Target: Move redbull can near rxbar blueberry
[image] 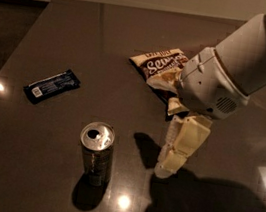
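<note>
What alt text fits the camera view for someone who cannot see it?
The gripper hangs low over a table, right of the upright redbull can, not touching it. The rxbar blueberry lies at back-left, apart from the can; a snack bag sits partly hidden behind the arm.

cream fingers (181, 145) under round white wrist (235, 69) w/ vent (225, 105).
</note>
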Motion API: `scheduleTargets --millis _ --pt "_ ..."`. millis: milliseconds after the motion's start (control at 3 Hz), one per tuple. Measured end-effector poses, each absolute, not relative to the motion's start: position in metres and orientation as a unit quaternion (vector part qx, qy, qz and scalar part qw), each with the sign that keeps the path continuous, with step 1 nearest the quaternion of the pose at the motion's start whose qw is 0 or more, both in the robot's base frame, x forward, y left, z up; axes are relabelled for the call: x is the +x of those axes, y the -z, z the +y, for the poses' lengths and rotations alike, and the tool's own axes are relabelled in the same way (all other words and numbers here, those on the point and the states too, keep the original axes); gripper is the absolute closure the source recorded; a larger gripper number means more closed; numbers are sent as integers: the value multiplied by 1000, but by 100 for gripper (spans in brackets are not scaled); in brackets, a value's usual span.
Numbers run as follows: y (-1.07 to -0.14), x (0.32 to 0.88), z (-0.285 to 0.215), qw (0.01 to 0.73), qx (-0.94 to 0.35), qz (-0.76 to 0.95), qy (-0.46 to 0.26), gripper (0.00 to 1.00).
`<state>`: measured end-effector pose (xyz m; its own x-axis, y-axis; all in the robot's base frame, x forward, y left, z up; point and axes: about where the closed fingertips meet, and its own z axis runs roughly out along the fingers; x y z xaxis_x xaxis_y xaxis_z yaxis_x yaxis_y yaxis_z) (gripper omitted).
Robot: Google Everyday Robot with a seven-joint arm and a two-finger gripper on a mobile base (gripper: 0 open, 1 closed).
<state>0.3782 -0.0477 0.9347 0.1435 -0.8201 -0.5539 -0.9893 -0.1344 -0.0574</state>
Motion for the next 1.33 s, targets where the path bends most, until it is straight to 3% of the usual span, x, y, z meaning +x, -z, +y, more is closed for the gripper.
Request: scheduleTargets --millis 1333 --pt "-913 344 34 262 -719 580 -279 0"
